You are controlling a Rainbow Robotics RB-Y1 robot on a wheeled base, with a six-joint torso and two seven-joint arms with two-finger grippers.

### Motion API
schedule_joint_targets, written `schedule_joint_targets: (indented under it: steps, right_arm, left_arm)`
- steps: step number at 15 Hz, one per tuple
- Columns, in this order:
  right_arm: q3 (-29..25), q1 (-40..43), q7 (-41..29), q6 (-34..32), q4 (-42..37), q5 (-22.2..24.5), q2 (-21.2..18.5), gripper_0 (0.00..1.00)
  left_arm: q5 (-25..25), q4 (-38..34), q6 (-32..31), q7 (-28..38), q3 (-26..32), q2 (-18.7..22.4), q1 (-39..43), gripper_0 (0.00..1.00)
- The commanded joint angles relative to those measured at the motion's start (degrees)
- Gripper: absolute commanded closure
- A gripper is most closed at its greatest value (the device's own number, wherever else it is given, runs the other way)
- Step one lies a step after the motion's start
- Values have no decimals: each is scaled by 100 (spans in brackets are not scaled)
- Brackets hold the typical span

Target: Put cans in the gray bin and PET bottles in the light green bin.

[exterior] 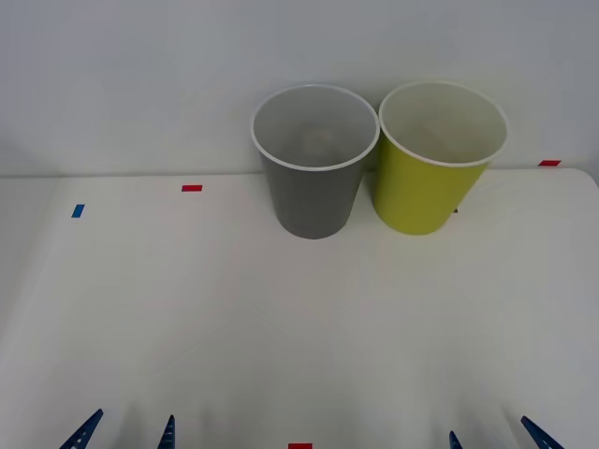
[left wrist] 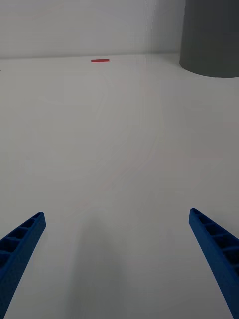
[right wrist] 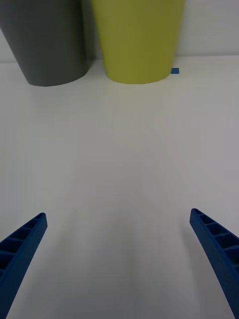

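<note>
Gray bin (exterior: pixel 314 178) and light green bin (exterior: pixel 432 173) stand touching at the table's (exterior: pixel 234 318) far edge. Left gripper (exterior: pixel 126 435) and right gripper (exterior: pixel 496 438) wait near, spread wide, empty. No can lies out; sorting looks finished or unstarted.

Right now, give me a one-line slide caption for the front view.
Gray bin and light green bin stand upright side by side at the table's far edge; left gripper and right gripper open at the near edge.

Gray bin (left wrist: pixel 211 40) top cut off in the wrist views; contents unclear.
</note>
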Motion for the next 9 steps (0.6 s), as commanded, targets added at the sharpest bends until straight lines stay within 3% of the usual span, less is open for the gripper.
schedule_joint_targets:
  steps: [1, 9]
  right_arm:
    - [0, 0, 0, 0, 0, 0, 0, 0]
    - [0, 0, 0, 0, 0, 0, 0, 0]
  left_arm:
    - [0, 0, 0, 0, 0, 0, 0, 0]
    - [0, 0, 0, 0, 0, 0, 0, 0]
